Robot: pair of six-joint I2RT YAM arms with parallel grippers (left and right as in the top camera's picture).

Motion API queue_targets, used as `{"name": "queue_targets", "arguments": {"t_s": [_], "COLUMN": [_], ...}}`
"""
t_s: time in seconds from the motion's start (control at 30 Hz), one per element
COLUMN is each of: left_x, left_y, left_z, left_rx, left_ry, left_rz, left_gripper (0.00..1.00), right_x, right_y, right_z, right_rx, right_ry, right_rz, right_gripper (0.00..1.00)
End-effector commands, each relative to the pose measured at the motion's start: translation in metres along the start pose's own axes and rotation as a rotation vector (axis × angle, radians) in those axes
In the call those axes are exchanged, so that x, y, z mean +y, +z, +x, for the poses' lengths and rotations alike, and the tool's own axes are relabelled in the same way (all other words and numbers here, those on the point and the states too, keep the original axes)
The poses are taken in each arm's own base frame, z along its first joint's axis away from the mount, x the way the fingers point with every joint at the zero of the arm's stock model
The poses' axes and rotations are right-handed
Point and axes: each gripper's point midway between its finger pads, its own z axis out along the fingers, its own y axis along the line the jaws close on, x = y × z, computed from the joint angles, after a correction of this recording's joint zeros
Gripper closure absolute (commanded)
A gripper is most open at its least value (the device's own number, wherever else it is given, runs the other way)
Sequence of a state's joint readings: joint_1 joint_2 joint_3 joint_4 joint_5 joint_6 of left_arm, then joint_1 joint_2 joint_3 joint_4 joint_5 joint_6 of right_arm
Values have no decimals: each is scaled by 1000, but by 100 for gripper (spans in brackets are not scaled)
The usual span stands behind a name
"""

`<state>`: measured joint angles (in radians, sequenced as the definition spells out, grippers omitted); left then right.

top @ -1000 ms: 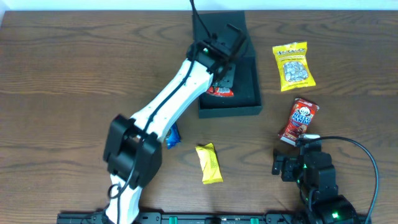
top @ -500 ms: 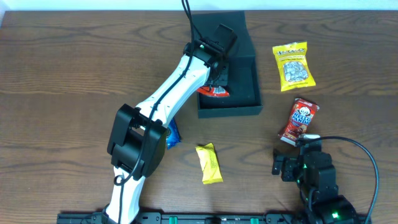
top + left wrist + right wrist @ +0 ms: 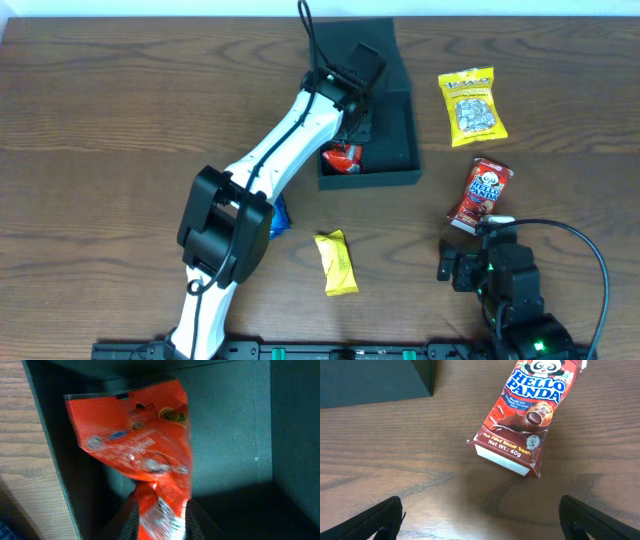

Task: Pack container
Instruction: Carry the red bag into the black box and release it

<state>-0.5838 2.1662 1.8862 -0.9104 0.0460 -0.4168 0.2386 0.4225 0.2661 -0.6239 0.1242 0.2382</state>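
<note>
On my left wrist feed, the left gripper (image 3: 161,516) has its two fingers (image 3: 131,519) close on either side of the crumpled lower end of a red packet (image 3: 135,450). I cannot tell whether they are pinching it or have let go. The packet hangs tilted inside the container (image 3: 235,435), over the dark floor and close to the wall at the left of that frame. From overhead, the container sits at the upper centre of the frame. Its lid (image 3: 375,40) is folded back at the top, and the red packet shows in its lower left corner beneath the white left arm (image 3: 285,140).

On the right wrist feed, the right gripper (image 3: 482,516) stands wide open, one finger at each lower corner of the frame, over bare wood. A Hello Panda packet (image 3: 530,405) lies flat just above them, apart from both fingers. A corner of the container shows at the upper left.

Elsewhere on the table (image 3: 120,120) I see a yellow packet (image 3: 336,263) at lower centre. A blue packet (image 3: 277,218) is half hidden under the left arm, and a yellow bag (image 3: 471,105) lies right of the container.
</note>
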Motion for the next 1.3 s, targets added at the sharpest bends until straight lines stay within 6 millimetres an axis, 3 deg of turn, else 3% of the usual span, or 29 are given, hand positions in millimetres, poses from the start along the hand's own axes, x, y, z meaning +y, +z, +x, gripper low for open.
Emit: {"name": "queue_targets", "arguments": {"t_s": [0.0, 0.27, 0.37, 0.4, 0.6, 0.97, 1.27], "left_x": [4, 0, -11, -18, -47, -64, -60], "left_y": [10, -2, -15, -16, -17, -20, 2], "left_z": [5, -3, -7, -4, 5, -1, 4], "left_rx": [24, -11, -34, -26, -18, -47, -13], "left_ry": [-4, -3, 11, 19, 88, 125, 121], "left_rz": [-16, 1, 32, 51, 125, 200, 178], "left_gripper": [55, 21, 11, 3, 5, 5, 5], "right_x": [-3, -3, -3, -3, -3, -3, -3], "right_y": [0, 0, 0, 0, 0, 0, 0], "right_z": [-1, -1, -1, -1, -1, -1, -1], "right_rx": [-5, -5, -5, -4, -5, -4, -4], "right_ry": [23, 23, 23, 23, 23, 23, 23], "right_rz": [9, 9, 9, 10, 9, 10, 10], "right_gripper": [1, 1, 1, 1, 1, 1, 1]}}
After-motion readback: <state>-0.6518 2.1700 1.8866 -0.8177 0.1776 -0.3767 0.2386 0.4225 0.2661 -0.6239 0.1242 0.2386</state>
